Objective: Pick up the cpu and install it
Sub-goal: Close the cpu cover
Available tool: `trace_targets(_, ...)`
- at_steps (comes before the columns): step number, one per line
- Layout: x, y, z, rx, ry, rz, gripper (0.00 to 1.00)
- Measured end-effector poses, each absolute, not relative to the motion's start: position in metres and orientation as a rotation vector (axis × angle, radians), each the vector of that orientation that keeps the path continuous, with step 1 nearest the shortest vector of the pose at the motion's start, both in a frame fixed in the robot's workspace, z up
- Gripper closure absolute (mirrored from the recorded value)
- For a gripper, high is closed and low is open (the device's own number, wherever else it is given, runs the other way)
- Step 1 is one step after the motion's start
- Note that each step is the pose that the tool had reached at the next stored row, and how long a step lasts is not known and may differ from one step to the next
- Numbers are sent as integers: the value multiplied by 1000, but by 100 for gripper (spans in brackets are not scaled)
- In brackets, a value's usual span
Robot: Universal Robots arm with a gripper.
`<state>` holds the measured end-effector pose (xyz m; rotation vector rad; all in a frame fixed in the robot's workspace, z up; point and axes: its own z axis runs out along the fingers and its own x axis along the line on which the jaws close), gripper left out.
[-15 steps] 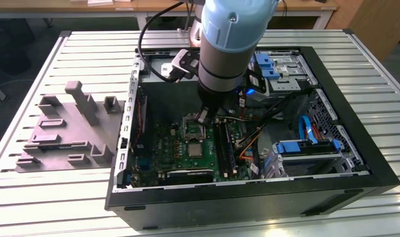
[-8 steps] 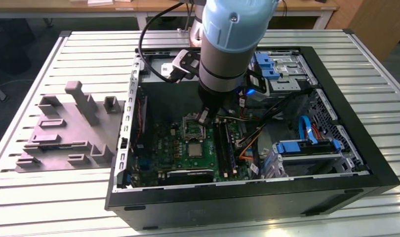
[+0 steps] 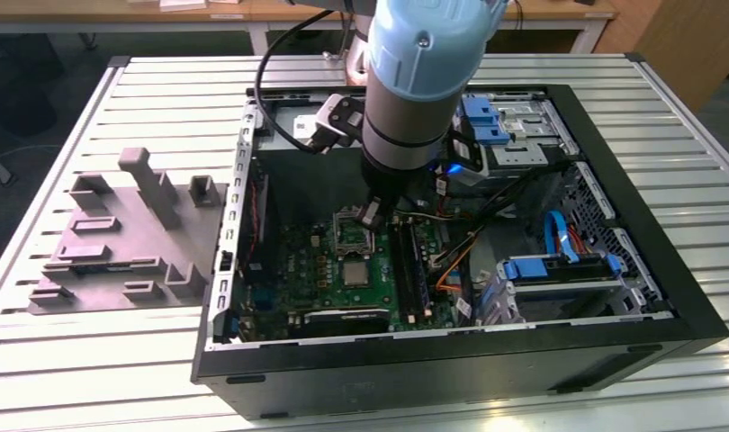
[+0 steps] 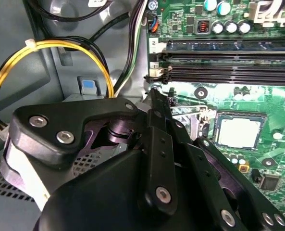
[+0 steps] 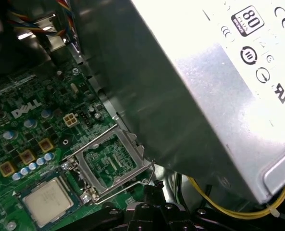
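Observation:
The cpu [image 3: 356,273] is a small silvery square lying flat in its socket on the green motherboard [image 3: 328,288], also seen in both wrist views [image 4: 238,131] [image 5: 48,202]. The shiny socket frame [image 5: 111,161] is tipped open beside it, with its wire lever [image 5: 132,180] raised. My gripper [image 3: 371,216] hangs inside the open computer case, at the frame's free edge and apart from the cpu. Its fingers look shut, with nothing visible between them. The gripper tip [image 4: 154,94] [image 5: 154,185] sits close to the hooked end of the lever.
A grey moulded plastic tray [image 3: 124,243] lies on the slatted table at the exterior view's left. The grey power-supply box [image 5: 219,72] looms close beside the gripper. Black memory slots [image 4: 229,57], yellow cables [image 4: 17,62] and blue drive brackets [image 3: 557,268] crowd the case.

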<state>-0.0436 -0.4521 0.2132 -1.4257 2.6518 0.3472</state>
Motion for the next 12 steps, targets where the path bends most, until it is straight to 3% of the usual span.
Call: trace_targets(12, -43, -446, 207, -1423, 2647, 358, 89)
